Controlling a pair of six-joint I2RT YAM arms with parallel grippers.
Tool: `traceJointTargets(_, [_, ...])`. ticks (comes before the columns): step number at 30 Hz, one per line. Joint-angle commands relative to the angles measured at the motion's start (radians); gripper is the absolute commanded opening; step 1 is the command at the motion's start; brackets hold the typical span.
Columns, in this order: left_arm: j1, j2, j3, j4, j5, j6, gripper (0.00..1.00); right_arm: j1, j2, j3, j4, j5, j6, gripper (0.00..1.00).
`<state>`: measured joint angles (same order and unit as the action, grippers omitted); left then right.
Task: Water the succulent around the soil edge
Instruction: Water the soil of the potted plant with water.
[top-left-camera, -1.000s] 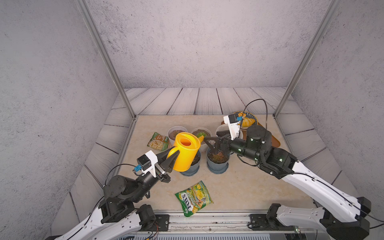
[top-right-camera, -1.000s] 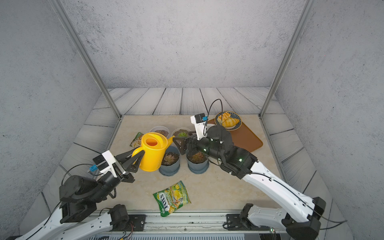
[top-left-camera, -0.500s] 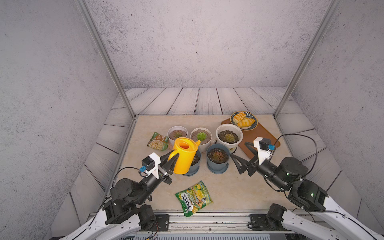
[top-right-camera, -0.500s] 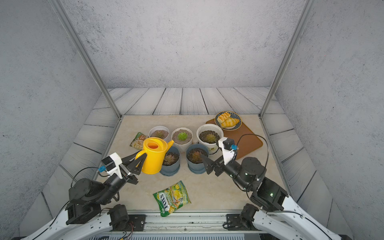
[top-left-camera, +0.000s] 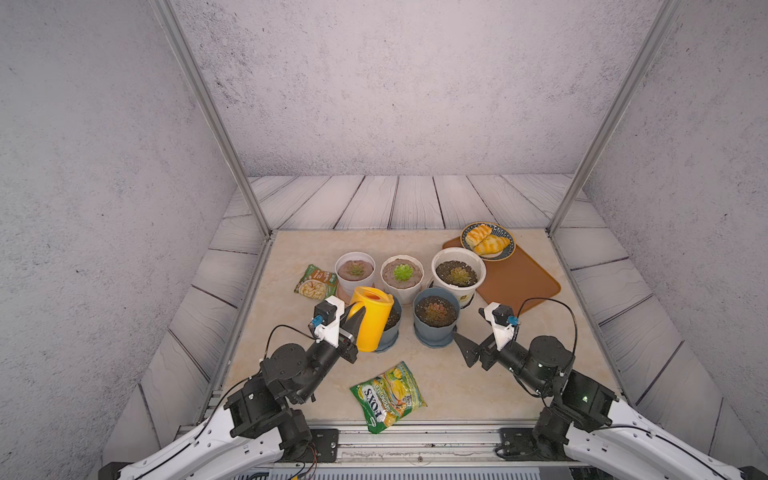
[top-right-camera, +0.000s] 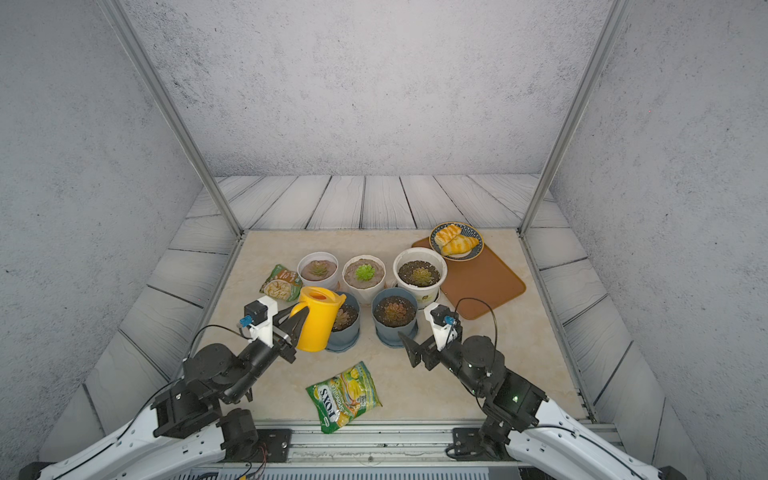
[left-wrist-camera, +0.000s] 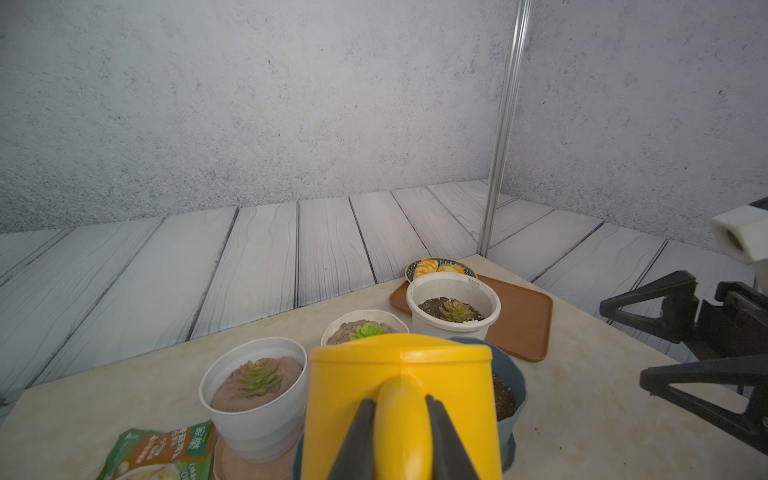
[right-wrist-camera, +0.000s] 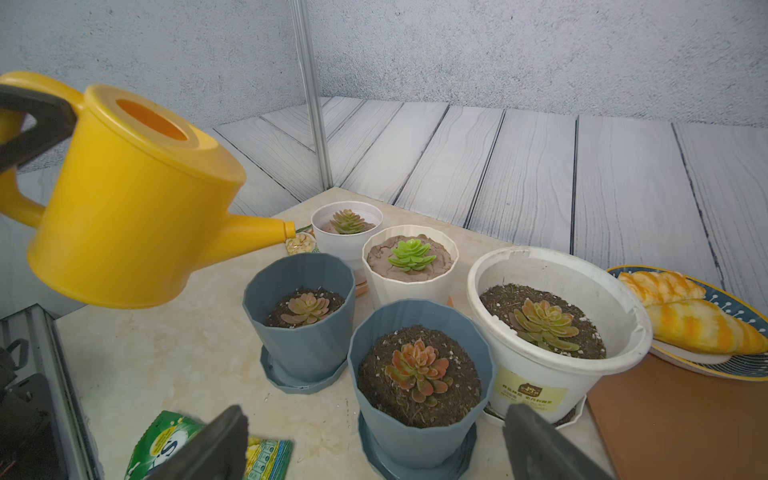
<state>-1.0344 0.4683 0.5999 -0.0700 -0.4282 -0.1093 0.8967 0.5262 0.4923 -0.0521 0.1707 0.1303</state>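
Grey speckled walls (top-left-camera: 395, 83) enclose pale plank floor (top-left-camera: 415, 203) and beige tabletop (top-left-camera: 332, 245).

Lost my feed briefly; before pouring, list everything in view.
front pots: 2, blue, near row, a succulent each
back pots: 3, white, far row, a succulent each
watering can: 1, yellow, airborne beside a front pot
snack bags: 2, green, one by back pots, one before front pots
plate: 1, blue-patterned, on mat, holds pastries
mat: 1, brown, far corner
left claw: 1, black, shut on watering can handle
right claw: 1, black, open, empty
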Motion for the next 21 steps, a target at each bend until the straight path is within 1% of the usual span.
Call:
traceJointTargets(1, [0.004, 0.015, 0.042, -0.084, -0.050, -0.077, 0.00, 0.004, -0.012, -0.009, 0.048, 0.008, 0.005, 0.99])
traceJointTargets(4, [0.005, 0.046, 0.069, -0.154, -0.050, -0.110, 0.00, 0.004, -0.012, -0.021, 0.054, 0.015, 0.008, 0.99])
traceJointTargets(7, [0.005, 0.076, 0.089, -0.189, -0.034, -0.122, 0.00, 0.004, -0.003, -0.012, 0.038, 0.025, 0.009, 0.99])
traceJointTargets(13, [0.004, 0.135, 0.125, -0.187, -0.010, -0.119, 0.00, 0.004, 0.010, -0.022, 0.052, 0.033, 0.011, 0.99])
traceJointTargets(17, [0.004, 0.207, 0.182, -0.237, -0.001, -0.122, 0.00, 0.004, 0.030, -0.015, 0.046, 0.032, 0.009, 0.99])
traceJointTargets(21, [0.004, 0.273, 0.241, -0.297, -0.020, -0.130, 0.00, 0.004, 0.036, -0.008, 0.038, 0.037, 0.008, 0.99])
